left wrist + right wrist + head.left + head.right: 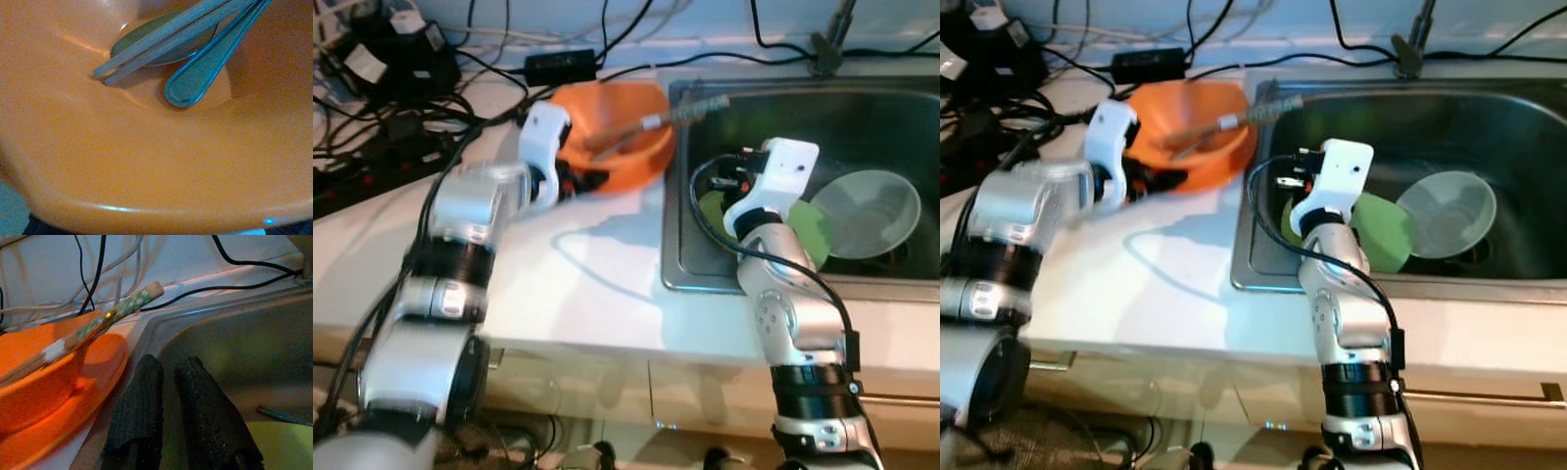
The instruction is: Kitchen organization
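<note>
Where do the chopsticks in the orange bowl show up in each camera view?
Left eye: chopsticks across the orange bowl, tips over the sink edge.
Right eye: same, upper centre.
Left wrist: tips inside the bowl, beside a spoon.
Right wrist: patterned end over the bowl rim.
Shared landmark: the orange bowl.

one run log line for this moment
left gripper: at orange bowl | right gripper: above sink, empty | chopsticks: in bowl
</note>
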`<state>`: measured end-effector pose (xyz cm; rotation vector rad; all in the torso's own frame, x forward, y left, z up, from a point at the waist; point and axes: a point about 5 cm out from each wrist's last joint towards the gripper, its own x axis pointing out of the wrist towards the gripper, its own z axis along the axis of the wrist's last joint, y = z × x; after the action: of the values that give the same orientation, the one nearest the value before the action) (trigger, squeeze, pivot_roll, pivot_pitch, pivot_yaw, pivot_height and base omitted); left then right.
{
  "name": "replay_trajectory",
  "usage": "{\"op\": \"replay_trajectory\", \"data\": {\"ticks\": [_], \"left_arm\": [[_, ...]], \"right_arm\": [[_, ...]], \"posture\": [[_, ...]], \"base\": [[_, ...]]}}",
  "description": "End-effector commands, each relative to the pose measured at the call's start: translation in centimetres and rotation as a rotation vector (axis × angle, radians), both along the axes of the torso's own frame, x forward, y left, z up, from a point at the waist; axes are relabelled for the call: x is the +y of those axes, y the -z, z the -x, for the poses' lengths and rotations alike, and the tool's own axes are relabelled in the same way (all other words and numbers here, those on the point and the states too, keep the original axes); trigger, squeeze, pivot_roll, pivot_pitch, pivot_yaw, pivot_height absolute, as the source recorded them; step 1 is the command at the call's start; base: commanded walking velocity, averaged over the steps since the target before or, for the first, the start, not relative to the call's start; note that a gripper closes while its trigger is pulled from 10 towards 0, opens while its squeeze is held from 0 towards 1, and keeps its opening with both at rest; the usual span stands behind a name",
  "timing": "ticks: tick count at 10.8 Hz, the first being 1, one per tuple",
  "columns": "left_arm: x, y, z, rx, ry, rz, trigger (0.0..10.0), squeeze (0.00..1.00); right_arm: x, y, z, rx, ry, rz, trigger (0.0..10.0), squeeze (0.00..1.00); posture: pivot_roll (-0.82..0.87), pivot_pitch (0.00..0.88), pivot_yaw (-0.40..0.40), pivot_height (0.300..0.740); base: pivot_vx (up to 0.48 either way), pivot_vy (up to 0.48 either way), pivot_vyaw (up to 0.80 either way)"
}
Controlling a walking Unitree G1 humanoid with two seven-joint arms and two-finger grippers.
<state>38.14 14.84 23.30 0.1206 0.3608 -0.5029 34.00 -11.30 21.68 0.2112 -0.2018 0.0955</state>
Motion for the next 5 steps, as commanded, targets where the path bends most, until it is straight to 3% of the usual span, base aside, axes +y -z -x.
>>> {"op": "replay_trajectory", "data": {"ticks": [1,3,5], "left_arm": [[-0.6,3.7,2.0,0.151,0.052,-0.041,10.0,0.0],[-1.1,3.9,3.5,0.134,0.098,-0.038,10.0,0.0],[-1.3,4.3,6.0,0.136,0.113,-0.032,10.0,0.0]], "right_arm": [[0.0,-0.3,-0.3,-0.017,-0.002,-0.005,10.0,0.0],[-0.2,-0.4,-0.8,-0.025,0.001,-0.002,10.0,0.0],[-0.8,-0.6,-1.4,-0.037,0.016,0.004,10.0,0.0]], "posture": [[0.18,0.116,0.112,0.74],[0.19,0.108,0.103,0.74],[0.21,0.095,0.088,0.74]], "base": [[0.0,0.0,0.0],[0.0,0.0,0.0],[0.0,0.0,0.0]]}}
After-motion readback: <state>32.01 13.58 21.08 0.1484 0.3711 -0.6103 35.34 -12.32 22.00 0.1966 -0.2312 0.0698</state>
